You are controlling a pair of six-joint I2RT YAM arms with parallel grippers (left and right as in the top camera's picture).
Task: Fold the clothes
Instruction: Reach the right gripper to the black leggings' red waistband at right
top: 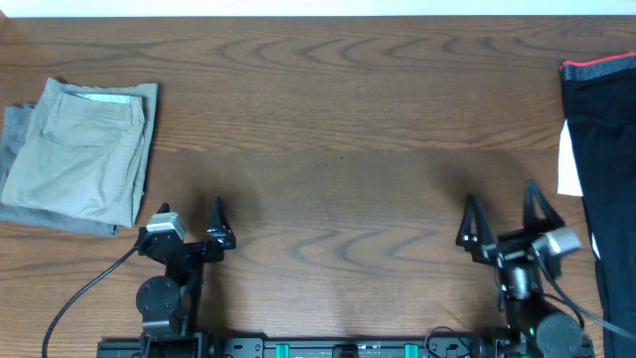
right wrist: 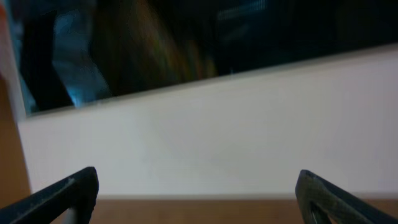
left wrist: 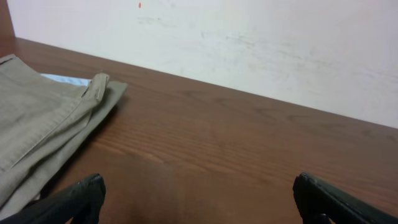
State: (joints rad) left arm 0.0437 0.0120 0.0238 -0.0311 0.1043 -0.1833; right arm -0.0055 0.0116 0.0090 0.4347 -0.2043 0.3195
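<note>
Smooth black stretchy pants (top: 606,169) with a red-edged waistband drape flat on the wood-grain surface (top: 338,129). The left hand (left wrist: 196,196) and right hand (top: 504,217) are both spread wide.

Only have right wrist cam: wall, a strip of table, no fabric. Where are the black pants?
Observer: Overhead shows the black pants at the right edge of the table. They are to the right of the right gripper, apart from it and partly out of frame.
Operator: Which end is the waistband?
Observer: The red-orange waistband edge is at the far end, away from the arms.
Operator: Left side busy?
Observer: No. The left gripper is open and empty, and folded khaki trousers lie at the far left.
</note>
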